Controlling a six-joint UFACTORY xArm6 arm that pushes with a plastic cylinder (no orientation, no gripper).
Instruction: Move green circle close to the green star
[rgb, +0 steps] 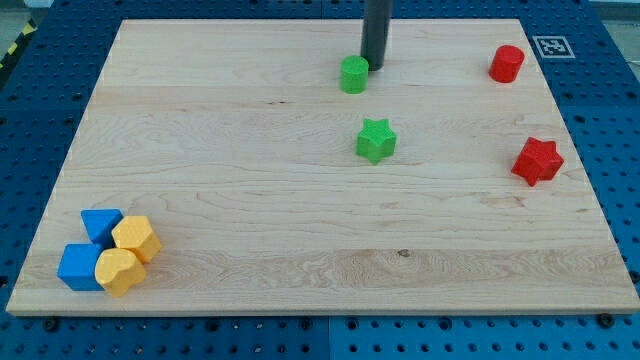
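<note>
The green circle (354, 74) stands on the wooden board near the view's top centre. The green star (376, 140) lies below it and slightly to the view's right, a short gap apart. My tip (373, 66) comes down from the view's top and sits right beside the green circle, on its upper right side, touching or nearly touching it.
A red circle (507, 63) is at the top right and a red star (537, 160) below it. In the bottom left corner, two blue blocks (101, 226) (78, 267) and two yellow blocks (136, 238) (119, 271) are clustered. The board's top edge (250, 20) is close behind my tip.
</note>
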